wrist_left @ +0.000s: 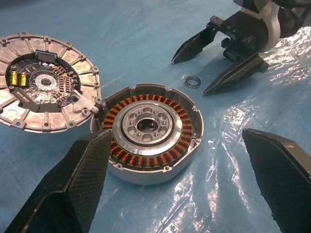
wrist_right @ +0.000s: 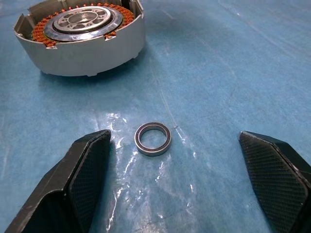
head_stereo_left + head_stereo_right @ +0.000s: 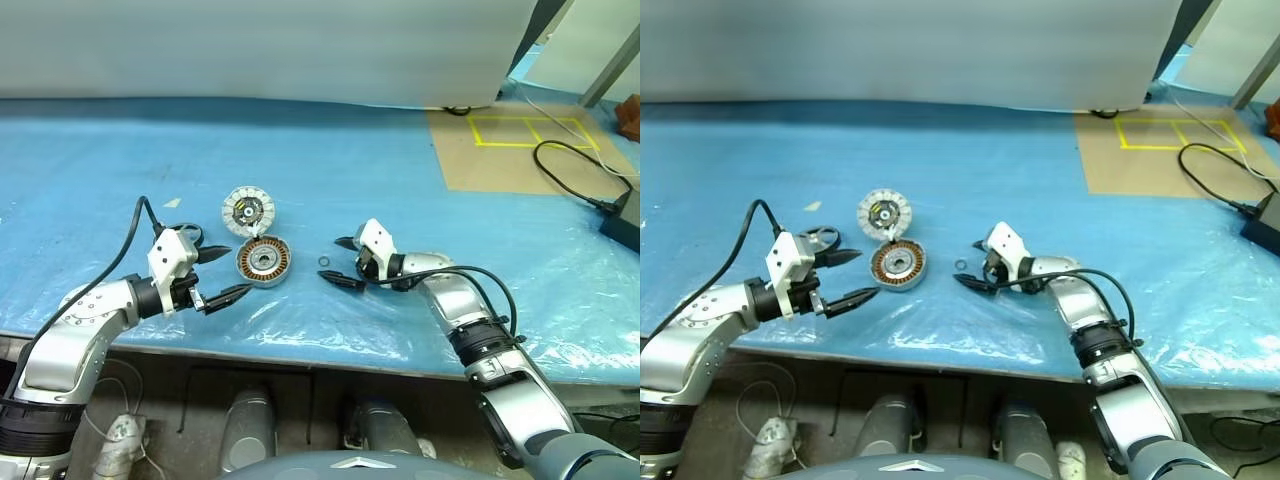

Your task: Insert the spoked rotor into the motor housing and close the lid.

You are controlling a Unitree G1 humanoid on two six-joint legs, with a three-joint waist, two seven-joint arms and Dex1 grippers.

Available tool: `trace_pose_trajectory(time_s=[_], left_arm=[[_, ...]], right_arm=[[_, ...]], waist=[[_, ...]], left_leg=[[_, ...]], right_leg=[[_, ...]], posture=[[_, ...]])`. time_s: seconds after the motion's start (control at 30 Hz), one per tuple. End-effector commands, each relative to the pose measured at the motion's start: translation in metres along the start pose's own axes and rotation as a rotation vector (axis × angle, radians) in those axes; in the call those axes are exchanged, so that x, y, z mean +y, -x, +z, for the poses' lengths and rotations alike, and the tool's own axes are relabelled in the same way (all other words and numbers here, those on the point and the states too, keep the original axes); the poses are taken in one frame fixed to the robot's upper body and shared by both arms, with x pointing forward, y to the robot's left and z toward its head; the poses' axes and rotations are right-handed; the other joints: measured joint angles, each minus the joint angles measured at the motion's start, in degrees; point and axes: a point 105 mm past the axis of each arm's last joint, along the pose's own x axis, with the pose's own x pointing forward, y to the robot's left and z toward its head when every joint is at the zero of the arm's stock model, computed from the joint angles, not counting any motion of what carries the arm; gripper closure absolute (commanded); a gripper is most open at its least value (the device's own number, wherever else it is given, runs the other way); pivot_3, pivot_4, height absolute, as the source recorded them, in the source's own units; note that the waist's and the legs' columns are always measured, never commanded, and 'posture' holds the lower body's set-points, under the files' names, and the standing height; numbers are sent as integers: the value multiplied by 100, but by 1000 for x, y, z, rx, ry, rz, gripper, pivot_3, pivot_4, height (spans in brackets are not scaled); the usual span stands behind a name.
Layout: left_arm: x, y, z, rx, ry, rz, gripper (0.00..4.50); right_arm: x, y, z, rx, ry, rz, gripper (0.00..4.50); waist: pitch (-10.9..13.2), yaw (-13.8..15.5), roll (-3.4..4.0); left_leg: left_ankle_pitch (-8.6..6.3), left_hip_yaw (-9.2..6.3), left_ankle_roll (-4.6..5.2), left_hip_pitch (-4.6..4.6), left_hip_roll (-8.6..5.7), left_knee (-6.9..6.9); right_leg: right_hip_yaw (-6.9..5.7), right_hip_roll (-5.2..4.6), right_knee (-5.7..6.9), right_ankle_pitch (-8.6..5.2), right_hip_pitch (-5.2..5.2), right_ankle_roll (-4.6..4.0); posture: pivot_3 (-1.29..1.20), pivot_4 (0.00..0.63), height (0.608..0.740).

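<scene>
The right gripper [image 3: 343,262] stands open around a small dark metal ring [image 2: 153,139] lying on the blue-covered desk [image 3: 400,180]; the left gripper [image 3: 222,273] gapes beside the round silver copper-wound motor housing [image 3: 264,262].

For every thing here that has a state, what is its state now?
motor housing: uncovered, windings showing, flat on the table.
lid: off, lying inner side up, touching the housing's rim.
small ring: flat on the table, between the right gripper's fingers, not held.
left gripper: open, empty.
right gripper: open, empty.
</scene>
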Motion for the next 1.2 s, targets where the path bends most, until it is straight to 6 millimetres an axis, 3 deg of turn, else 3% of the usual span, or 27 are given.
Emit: trace_pose_trajectory(time_s=[0.03, 0.27, 0.5, 0.83, 1.2], left_arm=[[0, 1, 9, -26, -39, 7, 0], [0, 0, 10, -32, -36, 12, 0], [1, 0, 10, -32, -36, 16, 0], [2, 0, 9, -33, -25, 19, 0], [3, -1, 6, -24, -18, 15, 0]], right_arm=[[0, -5, -23, 53, 11, -2, 14], [7, -10, -53, 110, 71, 22, 14], [12, -27, -73, 200, 35, 0, 14], [13, -39, -64, 148, -166, -4, 14], [17, -37, -55, 70, -141, 50, 14]], waist=[[0, 0, 0], [-4, 3, -6], [-18, -58, -23], [-55, -125, -58], [-73, -123, -76]], left_leg=[[0, 0, 0, 6, 0, 1], [-8, 4, 10, 98, 2, -4], [-11, 5, 9, 202, 0, -19], [-12, -1, 8, 243, -22, -94], [-13, 9, 8, 187, -23, -102]], right_leg=[[0, 0, 0, 0, 7, 0], [5, 0, -12, -3, 102, 2], [12, 0, -10, -27, 172, 42], [25, 0, -60, -27, 185, 41], [29, 0, -78, -5, 137, 0]], posture=[[0, 150, 740], [0, 150, 740], [0, 150, 740], [0, 150, 740], [0, 150, 740]])
